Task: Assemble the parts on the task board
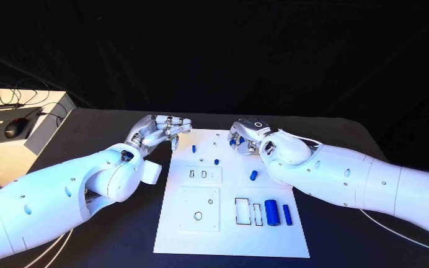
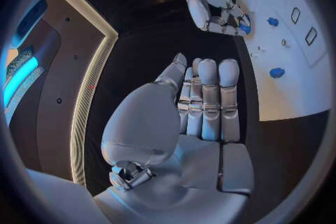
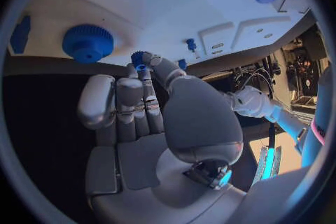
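Head view: black table, with the white task board lying lengthwise away from the robot between the two arms. Both hands sit at the board's far end, left hand just off the far left corner, right hand over the far right edge.

Left hand: fingers straight and side by side, nothing in them (left wrist view,); it hangs over bare table beside the board. Idle.

Right hand: thumb and a fingertip pinch a small blue gear-like part. Probably a small gear on a stub; too small here to be sure. Other fingers curled loosely.

Parts on board: blue cylinder and a slimmer blue bar lie near the near right edge, long axes running along the board. A larger blue gear sits on the board close beside the right hand's fingers.

Key relation: the held part is at the fingertips, which point toward the board surface; the large gear lies just to the side of them. Right hand is plainly the nearer one for any seating move at this end.
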Motion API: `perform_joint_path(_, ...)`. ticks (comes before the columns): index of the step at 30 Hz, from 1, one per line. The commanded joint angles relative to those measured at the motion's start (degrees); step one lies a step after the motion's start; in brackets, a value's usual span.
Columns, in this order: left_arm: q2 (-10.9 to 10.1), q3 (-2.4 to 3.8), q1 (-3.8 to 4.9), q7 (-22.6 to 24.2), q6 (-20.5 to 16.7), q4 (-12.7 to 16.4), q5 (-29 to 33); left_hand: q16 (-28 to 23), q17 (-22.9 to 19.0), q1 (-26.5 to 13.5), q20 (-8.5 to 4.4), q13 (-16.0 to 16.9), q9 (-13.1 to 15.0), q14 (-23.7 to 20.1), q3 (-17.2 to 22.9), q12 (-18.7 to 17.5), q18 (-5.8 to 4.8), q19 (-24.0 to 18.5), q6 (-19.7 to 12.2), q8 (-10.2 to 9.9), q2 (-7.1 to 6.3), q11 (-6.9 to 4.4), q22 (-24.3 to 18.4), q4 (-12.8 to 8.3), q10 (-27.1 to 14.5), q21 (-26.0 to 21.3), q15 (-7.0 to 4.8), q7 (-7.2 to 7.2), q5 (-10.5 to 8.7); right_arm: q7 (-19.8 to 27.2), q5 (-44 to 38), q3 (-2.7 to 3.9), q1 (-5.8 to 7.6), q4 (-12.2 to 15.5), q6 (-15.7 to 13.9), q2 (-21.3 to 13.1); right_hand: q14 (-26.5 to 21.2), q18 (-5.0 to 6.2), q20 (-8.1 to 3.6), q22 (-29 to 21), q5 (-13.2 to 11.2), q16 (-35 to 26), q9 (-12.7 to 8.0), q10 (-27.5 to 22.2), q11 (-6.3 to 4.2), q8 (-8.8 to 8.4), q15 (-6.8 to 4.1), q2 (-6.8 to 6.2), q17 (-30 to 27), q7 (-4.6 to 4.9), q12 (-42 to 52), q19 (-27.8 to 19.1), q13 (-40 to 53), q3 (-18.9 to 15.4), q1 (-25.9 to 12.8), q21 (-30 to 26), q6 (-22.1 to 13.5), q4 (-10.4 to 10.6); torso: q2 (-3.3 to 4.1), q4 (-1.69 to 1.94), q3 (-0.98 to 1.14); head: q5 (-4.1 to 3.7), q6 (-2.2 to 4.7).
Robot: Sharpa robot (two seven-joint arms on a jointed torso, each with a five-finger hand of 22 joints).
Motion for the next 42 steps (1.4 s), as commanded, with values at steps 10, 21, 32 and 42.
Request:
perform_joint_path(10, 0.23, 0.04, -0.03, 0.32, 1.03, 0.07, 0.16, -0.27, -0.07, -0.28, -0.06, -0.07, 0.03, 0.28, 0.34, -0.33, 1.51, 0.44, -0.48, 0.06, 0.02, 0.42, 0.17, -0.07, -0.22, 0.26, -0.04, 0.12, -0.02, -2.77, -2.45, 0.51, 0.04, -1.34, -7.99, 2.07, 0.27, 0.28, -0.44, 2.62, -0.29, -0.39, -0.09, 3.05, -2.34, 0.36, -0.24, 1.81, 0.72, 0.18, 0.15, 1.25, 0.04, -0.08, 1.55, -1.47, 0.35, -0.19, 0.21, 0.04, -0.10, -0.04, 0.56)
perform_joint_path(21, 0.15, 0.05, -0.02, 0.39, 0.97, 0.47, 0.16, -0.27, -0.09, -0.29, -0.05, -0.10, 0.03, 0.25, 0.36, -0.43, 1.50, 0.41, -0.50, 0.07, 0.02, 0.48, 0.23, -0.06, -0.37, 0.24, 0.00, 0.12, -0.03, -2.70, -2.80, 0.70, 0.02, -4.20, -9.47, 4.77, 0.38, 0.24, -0.45, 4.28, -0.40, -0.46, -0.09, 3.05, -2.33, 0.36, -0.25, 1.69, 1.16, 0.21, 0.15, 1.76, 0.04, -0.06, 1.63, -2.59, 0.38, -0.09, 0.49, 0.19, -0.20, -0.02, 0.53)
perform_joint_path(32, 0.01, 0.20, 0.01, 0.36, 0.96, 1.08, 0.15, -0.24, -0.10, -0.27, -0.03, -0.12, 0.03, 0.23, 0.39, -0.51, 1.50, 0.44, -0.51, 0.07, 0.01, 0.51, 0.39, -0.08, -0.45, 0.29, 0.01, 0.12, -0.02, -2.29, -2.78, 0.72, -0.21, -6.33, -9.31, 6.58, 0.42, 0.18, -0.45, 6.87, -0.31, -0.65, -0.05, 3.02, -2.34, 0.37, -0.23, 1.64, 1.42, 0.22, 0.16, 2.82, 0.01, -0.01, 1.65, -5.29, 0.35, -0.05, 1.23, 0.86, -0.56, -0.32, 0.74)
perform_joint_path(42, -0.09, 0.52, 0.04, 0.32, 0.93, 1.42, 0.11, -0.24, -0.10, -0.27, -0.03, -0.12, 0.03, 0.23, 0.39, -0.51, 1.50, 0.44, -0.51, 0.07, 0.01, 0.51, 0.39, -0.08, -0.45, 0.29, 0.01, 0.12, -0.02, -2.12, -2.78, 0.72, -0.29, -7.47, -8.71, 7.25, 0.42, 0.18, -0.45, 6.87, -0.31, -0.65, -0.05, 3.02, -2.34, 0.37, -0.23, 1.64, 1.42, 0.22, 0.16, 2.82, 0.01, -0.01, 1.65, -5.29, 0.35, -0.05, 1.76, 1.13, -0.78, -0.51, 0.73)
